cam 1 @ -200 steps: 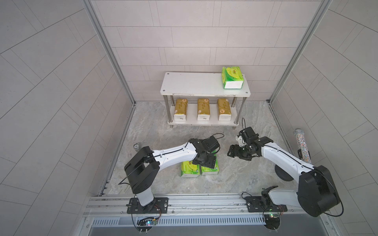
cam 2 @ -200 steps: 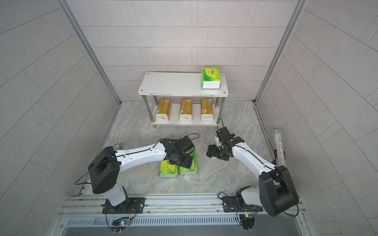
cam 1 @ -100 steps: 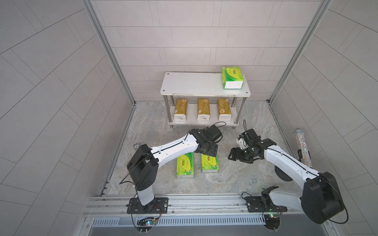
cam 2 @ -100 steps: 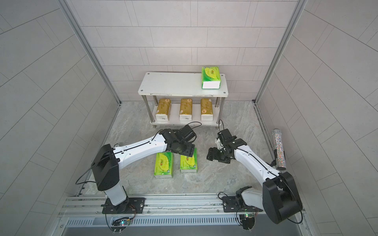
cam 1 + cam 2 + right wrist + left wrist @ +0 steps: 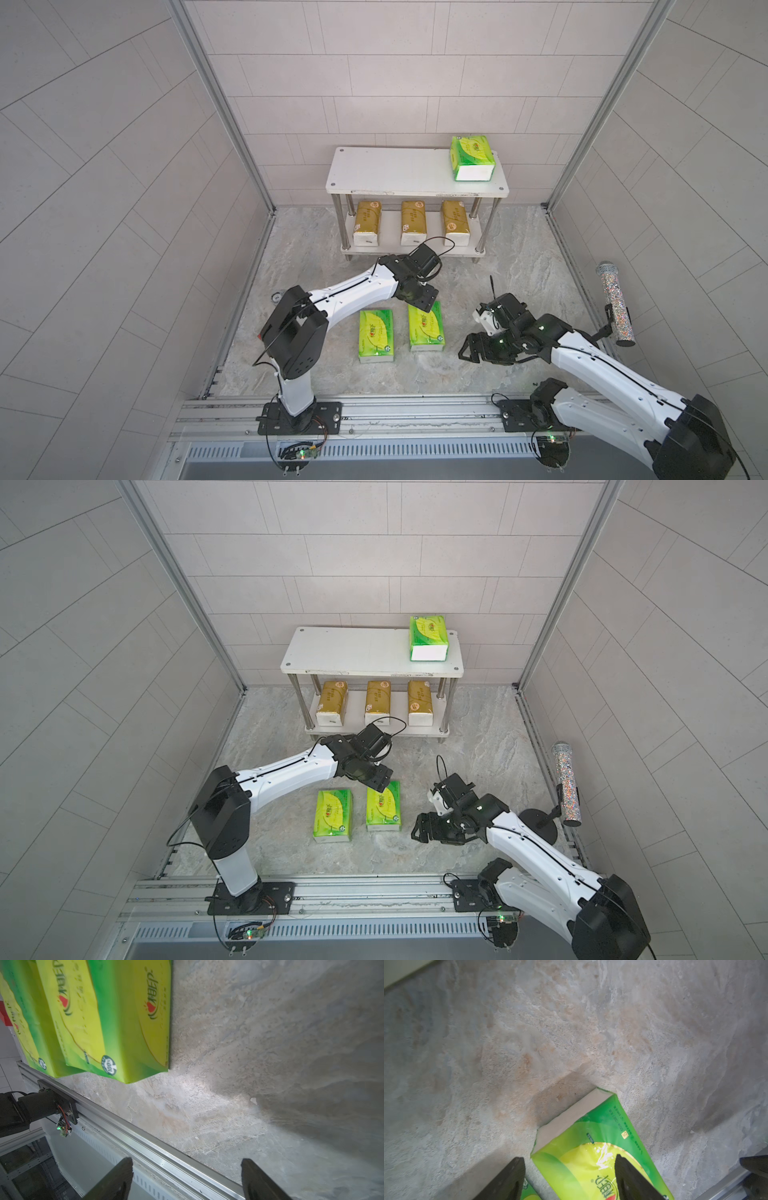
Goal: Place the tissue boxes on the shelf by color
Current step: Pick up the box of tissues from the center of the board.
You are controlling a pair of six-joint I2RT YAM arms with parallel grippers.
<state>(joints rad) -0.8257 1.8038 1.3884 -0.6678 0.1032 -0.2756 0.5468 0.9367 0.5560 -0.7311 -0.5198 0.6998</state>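
Because the green-and-yellow soft film-wrapped tissue pack (image 5: 426, 328) looks light, squashy and slick, it is best pinched across its narrow width near the middle. It lies on the floor at six o'clock from the white two-tier metal-legged shelf (image 5: 395, 170), with a twin pack (image 5: 376, 337) at its nine o'clock. The left gripper (image 5: 424, 301) hovers tilted over its twelve o'clock end, jaws released. The right gripper (image 5: 471, 353), at three o'clock, is spread and empty.
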